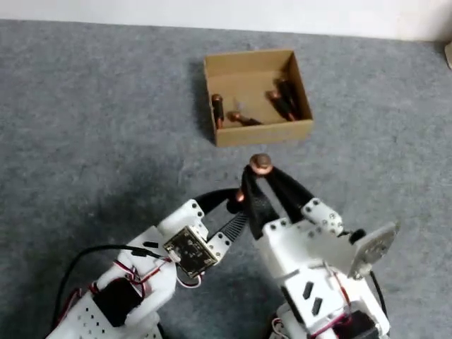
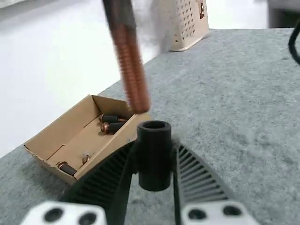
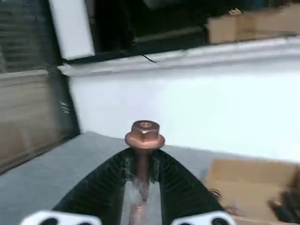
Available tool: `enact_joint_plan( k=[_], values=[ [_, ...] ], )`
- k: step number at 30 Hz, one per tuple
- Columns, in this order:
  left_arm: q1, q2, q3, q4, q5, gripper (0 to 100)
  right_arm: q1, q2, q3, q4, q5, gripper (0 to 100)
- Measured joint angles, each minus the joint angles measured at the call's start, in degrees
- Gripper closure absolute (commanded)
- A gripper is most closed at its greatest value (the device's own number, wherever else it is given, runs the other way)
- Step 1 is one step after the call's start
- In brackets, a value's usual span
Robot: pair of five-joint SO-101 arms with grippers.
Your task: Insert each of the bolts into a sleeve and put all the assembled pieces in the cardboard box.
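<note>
My right gripper [image 3: 143, 171] is shut on a copper bolt [image 3: 144, 136], held upright with its flanged head [image 1: 260, 163] on top, just in front of the cardboard box [image 1: 282, 131]. My left gripper [image 2: 152, 161] is shut on a black sleeve [image 2: 153, 154], upright with its open bore facing up. The bolt's threaded shank [image 2: 132, 75] hangs tilted, its tip just above and behind the sleeve's mouth, outside it. In the high view both grippers meet near the bolt, the left one [image 1: 236, 201] low and partly hidden beneath the right [image 1: 258, 185]. The box holds several assembled bolt-and-sleeve pieces [image 1: 284, 99].
Grey carpet-like table surface [image 1: 92, 120] stretches wide on both sides of the box. A perforated beige container [image 2: 187, 23] stands far back at the table's edge by a white wall.
</note>
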Motion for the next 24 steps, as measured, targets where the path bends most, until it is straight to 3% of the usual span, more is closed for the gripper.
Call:
enact_joint_plan(
  k=[7, 24],
  values=[
    [0.0, 0.0, 0.0, 0.0, -0.09, 99, 5.01, 0.0, 3.08, -5.1, 0.0, 99.3],
    [0.0, 0.0, -0.35, 2.11, 0.09, 99, 5.1, 0.0, 6.77, -5.36, 0.0, 99.3]
  ],
)
